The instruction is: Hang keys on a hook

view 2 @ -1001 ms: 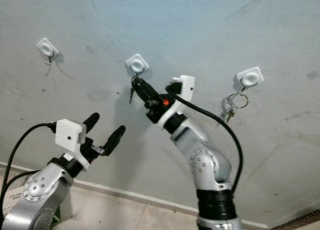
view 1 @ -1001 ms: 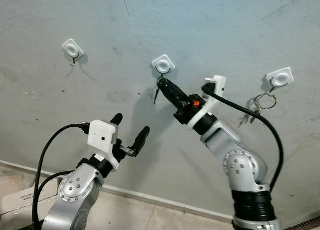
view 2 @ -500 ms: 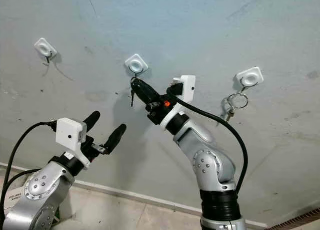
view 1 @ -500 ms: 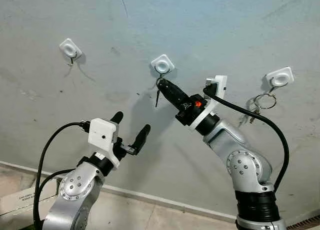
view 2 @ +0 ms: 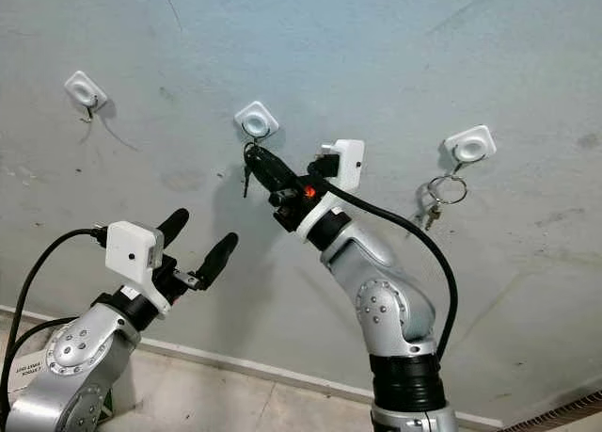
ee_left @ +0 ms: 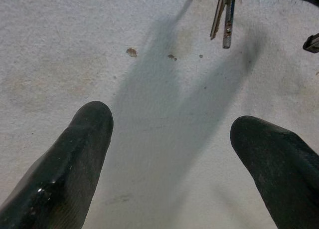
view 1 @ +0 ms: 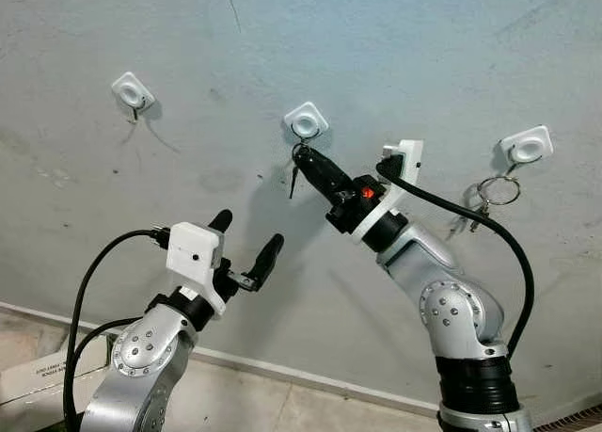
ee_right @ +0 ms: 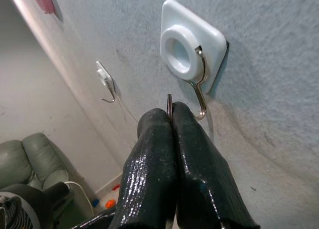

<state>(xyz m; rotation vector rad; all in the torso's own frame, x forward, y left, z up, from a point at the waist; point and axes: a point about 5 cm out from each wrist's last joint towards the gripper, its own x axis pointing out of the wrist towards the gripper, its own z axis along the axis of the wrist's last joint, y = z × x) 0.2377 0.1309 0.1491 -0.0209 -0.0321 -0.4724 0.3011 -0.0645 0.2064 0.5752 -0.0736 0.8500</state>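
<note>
My right gripper [view 1: 303,154] is raised to the grey wall, shut on a key ring [ee_right: 169,105] whose keys [view 1: 293,179] dangle below the fingertips. Its tips sit just under the middle white hook [view 1: 306,122]; in the right wrist view the ring's edge pokes out between the fingers [ee_right: 159,139], close beside the metal hook wire [ee_right: 201,92]. I cannot tell whether ring and wire touch. My left gripper [view 1: 246,240] is held lower and to the left, open and empty, pointing at the wall; its wrist view catches the keys [ee_left: 223,17] hanging above.
A bare white hook [view 1: 132,91] is fixed on the wall at the left. The right white hook [view 1: 525,147] carries another ring of keys [view 1: 491,195]. A baseboard [view 1: 282,374] runs along the wall's foot, with tiled floor below.
My right gripper has stayed almost in place under the middle hook, still shut on the key ring. The left arm has barely moved.
</note>
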